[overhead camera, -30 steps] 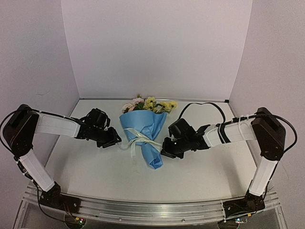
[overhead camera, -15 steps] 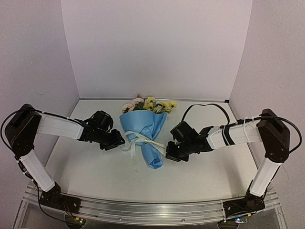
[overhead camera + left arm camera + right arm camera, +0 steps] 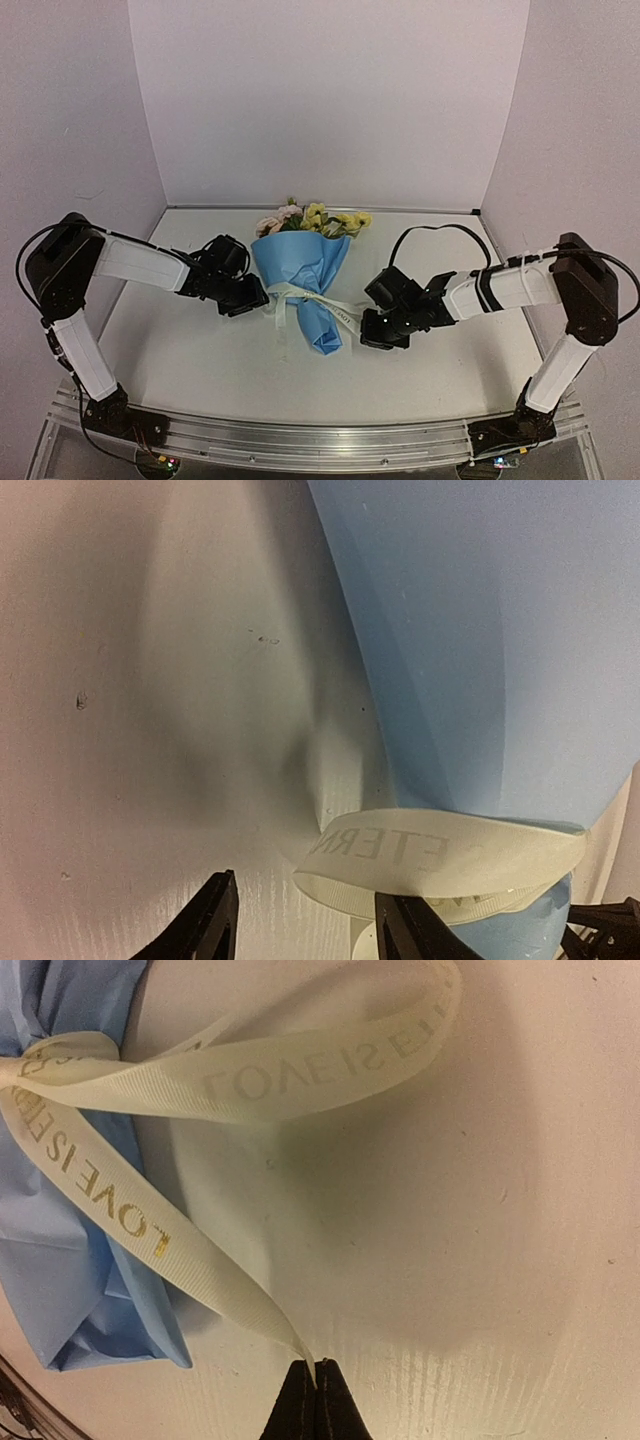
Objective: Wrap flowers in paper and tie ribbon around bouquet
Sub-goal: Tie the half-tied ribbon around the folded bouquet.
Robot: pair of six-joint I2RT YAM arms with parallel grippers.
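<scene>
Draw flat cream-white printed ribbon [image 3: 150, 1232] taut, right gripper [image 3: 315, 1385] pinched tight on its tail; close half-parted, empty left gripper [image 3: 305, 925] on the loop beside bright blue paper-cone bouquet [image 3: 450, 630].

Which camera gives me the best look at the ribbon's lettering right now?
Right wrist: the ribbon spans the frame, lettering readable, end pinched in the fingers. Left wrist shows one loop; top external, only a thin band.

White tabletop [image 3: 200, 370] under left end effector [image 3: 260, 298] and right end effector [image 3: 368, 338], pale walls [image 3: 330, 100] beyond them, metal rail [image 3: 300, 440] behind both, tiny specks [image 3: 265, 638] ahead of the left one.
</scene>
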